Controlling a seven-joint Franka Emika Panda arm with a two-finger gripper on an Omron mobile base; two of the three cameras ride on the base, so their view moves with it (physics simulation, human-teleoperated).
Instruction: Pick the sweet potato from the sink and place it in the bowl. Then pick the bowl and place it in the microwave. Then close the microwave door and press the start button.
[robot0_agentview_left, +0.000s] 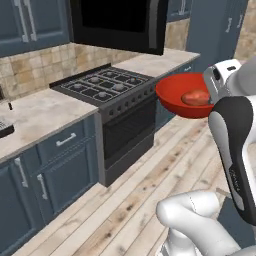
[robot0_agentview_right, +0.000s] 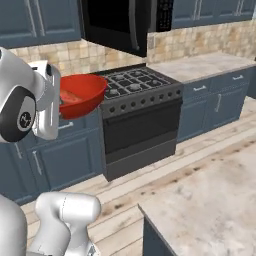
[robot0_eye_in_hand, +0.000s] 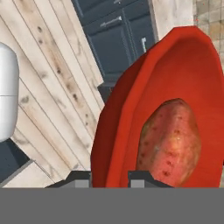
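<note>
My gripper (robot0_eye_in_hand: 109, 177) is shut on the rim of the glossy red bowl (robot0_eye_in_hand: 175, 78), one fingertip on each side of the wall. The reddish-brown sweet potato (robot0_eye_in_hand: 169, 142) lies inside the bowl. The bowl (robot0_agentview_left: 182, 95) hangs in the air over the wooden floor, in front of the stove and below the microwave (robot0_agentview_left: 115, 22). In the right base view the bowl (robot0_agentview_right: 82, 92) sticks out from my white hand (robot0_agentview_right: 47, 100). The microwave door (robot0_agentview_right: 139, 25) is shut, and its front window is dark. A dark corner (robot0_agentview_left: 4, 129) at the counter's left edge may be the sink; I cannot tell.
A black gas stove (robot0_agentview_left: 102, 85) with knobs sits under the microwave, between beige counters (robot0_agentview_left: 40, 115) and blue cabinets. An island counter (robot0_agentview_right: 210, 200) fills the lower right of the right base view. A button strip (robot0_agentview_right: 164, 15) runs down the microwave's right side.
</note>
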